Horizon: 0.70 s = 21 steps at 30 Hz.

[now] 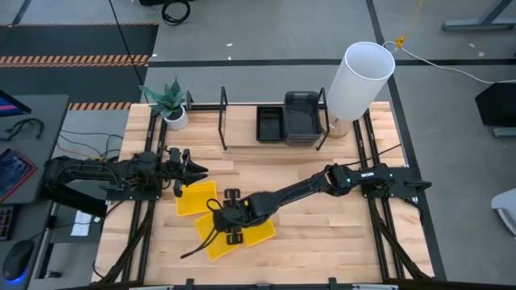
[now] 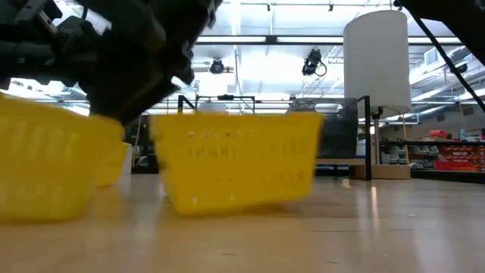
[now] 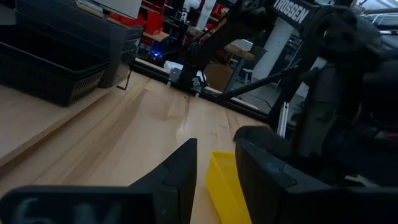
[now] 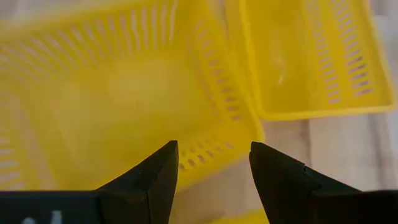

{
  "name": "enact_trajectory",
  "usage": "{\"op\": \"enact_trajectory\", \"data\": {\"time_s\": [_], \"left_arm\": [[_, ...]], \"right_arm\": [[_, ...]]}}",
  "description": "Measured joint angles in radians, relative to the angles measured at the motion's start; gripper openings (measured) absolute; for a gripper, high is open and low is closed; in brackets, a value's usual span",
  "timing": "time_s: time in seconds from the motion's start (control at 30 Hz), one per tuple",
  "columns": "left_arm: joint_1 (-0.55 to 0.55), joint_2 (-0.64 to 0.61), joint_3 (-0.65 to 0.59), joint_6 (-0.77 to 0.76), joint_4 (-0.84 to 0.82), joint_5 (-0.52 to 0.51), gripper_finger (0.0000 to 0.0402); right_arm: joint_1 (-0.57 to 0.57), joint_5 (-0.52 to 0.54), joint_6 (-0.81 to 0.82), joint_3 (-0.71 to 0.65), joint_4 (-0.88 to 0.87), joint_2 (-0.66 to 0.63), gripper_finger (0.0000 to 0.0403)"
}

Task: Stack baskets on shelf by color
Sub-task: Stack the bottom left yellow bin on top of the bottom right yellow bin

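I see three slotted yellow plastic baskets [image 1: 197,197] on the pale plank tabletop [image 1: 322,234], well in front of the wire-framed shelf [image 1: 242,141] holding dark baskets [image 1: 300,118]. My right gripper [image 4: 211,168] hangs parted and empty above one basket's rim. The left gripper [image 3: 214,180], also parted, hovers beside another.

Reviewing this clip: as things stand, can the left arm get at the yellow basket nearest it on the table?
Probably yes. The left gripper stands open right at the edge of the nearest yellow basket, with its rim showing between the open fingers in the left wrist view. The right gripper hovers over the other yellow baskets and may crowd it.
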Motion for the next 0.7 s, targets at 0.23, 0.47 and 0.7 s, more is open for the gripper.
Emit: {"op": "enact_trajectory", "data": {"time_s": [0.23, 0.47, 0.7], "left_arm": [[0.000, 0.000, 0.000, 0.000, 0.000, 0.000, 0.0117], [0.000, 0.000, 0.000, 0.000, 0.000, 0.000, 0.0117], [0.000, 0.000, 0.000, 0.000, 0.000, 0.000, 0.0117]], "right_arm": [[-0.017, -0.028, -0.013, 0.013, -0.015, -0.008, 0.0203], [-0.068, -0.125, 0.071, 0.014, 0.015, -0.053, 0.0203], [-0.088, -0.223, 0.119, 0.011, 0.046, -0.020, 0.0207]]}}
